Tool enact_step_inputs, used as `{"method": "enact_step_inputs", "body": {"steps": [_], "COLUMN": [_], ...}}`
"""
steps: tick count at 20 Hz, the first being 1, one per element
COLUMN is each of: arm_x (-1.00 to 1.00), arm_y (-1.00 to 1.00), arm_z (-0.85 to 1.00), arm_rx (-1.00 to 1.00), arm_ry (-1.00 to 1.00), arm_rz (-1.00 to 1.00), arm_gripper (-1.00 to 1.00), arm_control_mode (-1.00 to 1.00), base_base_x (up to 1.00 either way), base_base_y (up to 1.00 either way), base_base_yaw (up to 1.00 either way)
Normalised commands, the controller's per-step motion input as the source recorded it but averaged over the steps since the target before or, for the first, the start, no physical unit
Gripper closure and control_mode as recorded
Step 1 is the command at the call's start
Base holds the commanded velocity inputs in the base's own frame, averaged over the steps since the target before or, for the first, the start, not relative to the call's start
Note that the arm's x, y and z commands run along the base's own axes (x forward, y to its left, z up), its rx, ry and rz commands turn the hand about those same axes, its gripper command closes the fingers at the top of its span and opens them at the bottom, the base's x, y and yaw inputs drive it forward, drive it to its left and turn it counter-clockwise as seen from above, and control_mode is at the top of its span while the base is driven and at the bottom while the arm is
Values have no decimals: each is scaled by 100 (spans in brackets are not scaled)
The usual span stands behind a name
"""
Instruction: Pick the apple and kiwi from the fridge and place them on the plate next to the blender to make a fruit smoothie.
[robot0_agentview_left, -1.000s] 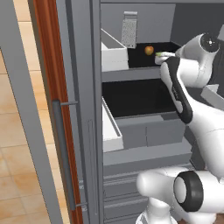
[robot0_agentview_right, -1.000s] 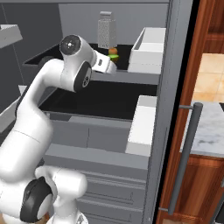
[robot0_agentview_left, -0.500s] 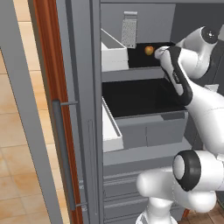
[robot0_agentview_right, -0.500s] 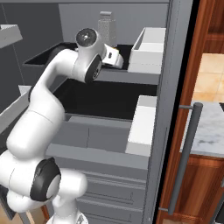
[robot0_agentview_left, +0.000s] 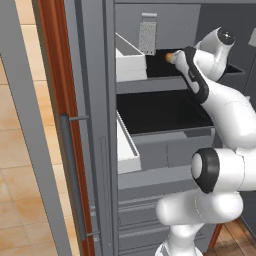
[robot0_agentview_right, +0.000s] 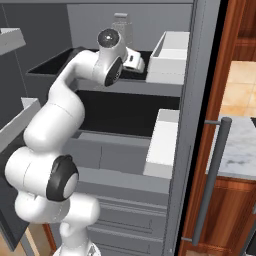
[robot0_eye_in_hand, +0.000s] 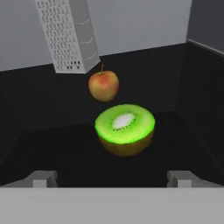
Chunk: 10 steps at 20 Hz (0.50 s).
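— What's changing?
— The arm is pushing farther into the fridge (robot0_agentview_left: 165, 150); the gripper (robot0_eye_in_hand: 112, 177), jaws spread wide and empty, is nearing the kiwi (robot0_eye_in_hand: 125, 128), the apple (robot0_eye_in_hand: 103, 85) just beyond.

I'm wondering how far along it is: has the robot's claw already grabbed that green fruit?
No, the kiwi sits free on the black shelf, ahead of the open gripper.
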Motion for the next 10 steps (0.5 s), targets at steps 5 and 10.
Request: {"method": "enact_step_inputs", "body": {"steps": [5, 10], "arm_x": [52, 45], "arm_y": [0, -1], "arm_z": [-18, -16], "arm_rx": [-2, -2], "arm_ry": [3, 2], "arm_rz": [0, 0], "arm_gripper": [-100, -100], "arm_control_mode": [-100, -100], "base_base_x": [0, 0], "base_base_y": [0, 0], "base_base_yaw": [0, 0]}}
